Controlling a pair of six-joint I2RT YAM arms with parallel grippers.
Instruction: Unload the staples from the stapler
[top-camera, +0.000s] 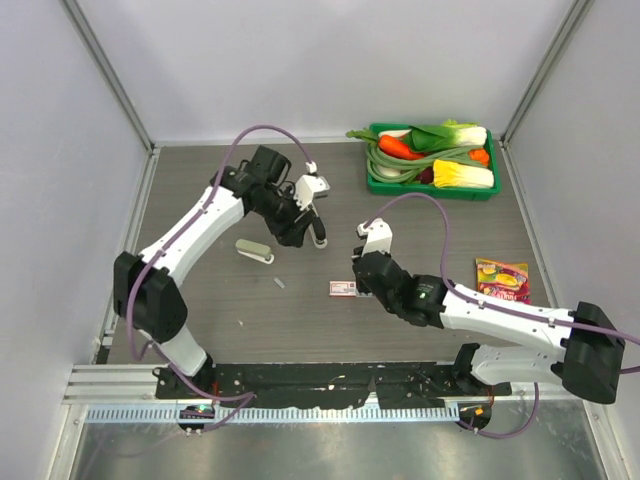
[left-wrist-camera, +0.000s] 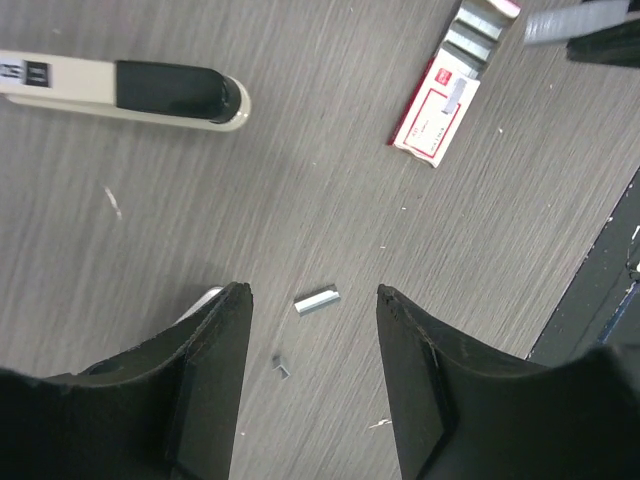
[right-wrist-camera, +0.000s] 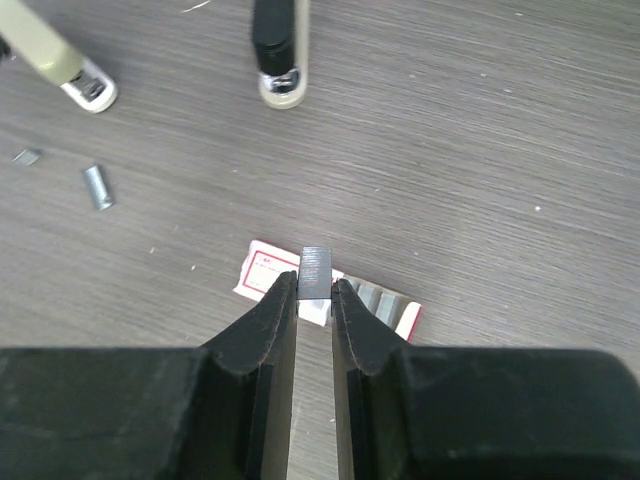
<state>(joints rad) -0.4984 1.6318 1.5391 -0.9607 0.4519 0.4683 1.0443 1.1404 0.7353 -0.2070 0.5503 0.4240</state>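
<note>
left fingers (left-wrist-camera: 222, 355) apart, staples (left-wrist-camera: 316, 300) loose on table (left-wrist-camera: 330, 150)

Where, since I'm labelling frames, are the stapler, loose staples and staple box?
stapler (top-camera: 254, 251): top external view, body's middle.
loose staples (left-wrist-camera: 317, 300): left wrist view, strip's middle.
staple box (left-wrist-camera: 432, 112): left wrist view, white label.

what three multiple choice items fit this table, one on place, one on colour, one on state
1. The loose staples lie: A on the table between stapler and box; B on top of the stapler; C inside the box.
2. The tray is: A red; B green; C blue.
3. The right gripper is: A open; B out of view; C shut on a staple strip.
Key: A, the top view shows them there; B, its rim is green; C, its jaws pinch the strip.
</note>
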